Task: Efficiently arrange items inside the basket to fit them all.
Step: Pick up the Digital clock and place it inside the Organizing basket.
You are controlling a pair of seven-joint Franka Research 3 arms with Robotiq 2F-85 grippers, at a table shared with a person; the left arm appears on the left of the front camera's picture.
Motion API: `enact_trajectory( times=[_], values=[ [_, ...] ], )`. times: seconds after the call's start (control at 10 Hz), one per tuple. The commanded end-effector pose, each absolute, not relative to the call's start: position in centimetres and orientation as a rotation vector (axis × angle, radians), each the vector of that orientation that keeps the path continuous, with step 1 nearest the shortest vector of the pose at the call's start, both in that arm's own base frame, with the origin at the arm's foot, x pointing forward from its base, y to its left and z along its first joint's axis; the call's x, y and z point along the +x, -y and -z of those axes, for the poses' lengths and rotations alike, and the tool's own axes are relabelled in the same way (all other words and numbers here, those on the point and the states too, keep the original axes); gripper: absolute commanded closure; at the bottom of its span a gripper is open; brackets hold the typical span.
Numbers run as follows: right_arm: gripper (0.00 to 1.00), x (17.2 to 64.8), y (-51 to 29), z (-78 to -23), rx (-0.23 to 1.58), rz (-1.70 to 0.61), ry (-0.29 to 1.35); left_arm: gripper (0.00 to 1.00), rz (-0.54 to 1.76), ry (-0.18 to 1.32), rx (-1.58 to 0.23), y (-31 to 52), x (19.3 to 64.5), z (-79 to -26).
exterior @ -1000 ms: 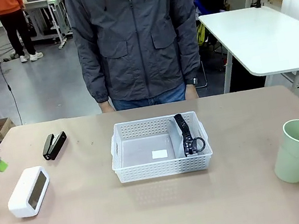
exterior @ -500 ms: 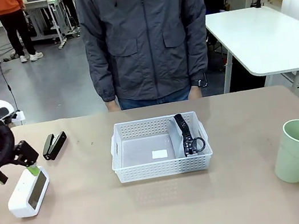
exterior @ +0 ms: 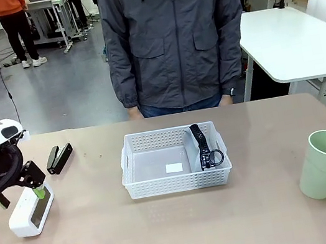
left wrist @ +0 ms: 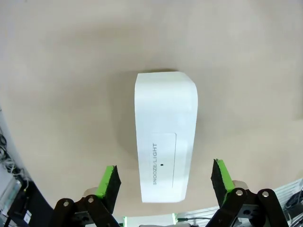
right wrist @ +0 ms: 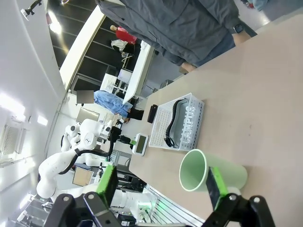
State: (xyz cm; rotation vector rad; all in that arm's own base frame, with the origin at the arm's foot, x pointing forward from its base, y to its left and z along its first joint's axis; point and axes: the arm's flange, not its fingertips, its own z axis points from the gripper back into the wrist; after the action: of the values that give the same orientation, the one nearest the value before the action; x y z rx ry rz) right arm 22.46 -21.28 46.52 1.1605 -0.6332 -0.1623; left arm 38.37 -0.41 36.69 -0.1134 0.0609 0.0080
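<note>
A workshop with white benches and a grey floor lies behind a broad tan counter (exterior: 170, 234), smooth and matt, where a person (exterior: 176, 37) in a grey zip jacket stands at the far edge, arms down. Mid-counter sits the basket (exterior: 178, 184), shallow white plastic with perforated walls and cut-out handles. The grey zip pouch (exterior: 202, 146) stands on edge against its right end, probably to leave the floor free for bulkier things. Well to the right, outside the basket, the pale green plastic cup (exterior: 325, 163) stands upright, tapered and smooth. The right gripper (right wrist: 161, 184) faces it from a distance, jaws apart and holding nothing. Far left lies the white boxy device (exterior: 32, 210), glossy with rounded corners and a snooze bar on top. The left gripper (exterior: 20, 198) hangs right over it, green pads spread wide on either side of its narrow width and not touching, seemingly lined up for a grasp across the short dimension. Beside it, nearer the person, lies the small black stapler (exterior: 59, 158), slim and closed.
</note>
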Motion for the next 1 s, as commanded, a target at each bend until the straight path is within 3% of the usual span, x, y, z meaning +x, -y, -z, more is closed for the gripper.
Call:
enact_trajectory(
  times=[0.0, 0.9],
  values=[
    [0.0, 22.7, 21.4, -46.7, 1.166, 0.141, 0.663, 0.0, -0.001, -0.072, -0.154, 0.4, 37.6, -34.6],
    [0.0, 22.7, 21.4, -46.7, 1.166, 0.141, 0.663, 0.0, 0.008, -0.094, -0.084, 0.8, 38.3, -31.4]
  ],
)
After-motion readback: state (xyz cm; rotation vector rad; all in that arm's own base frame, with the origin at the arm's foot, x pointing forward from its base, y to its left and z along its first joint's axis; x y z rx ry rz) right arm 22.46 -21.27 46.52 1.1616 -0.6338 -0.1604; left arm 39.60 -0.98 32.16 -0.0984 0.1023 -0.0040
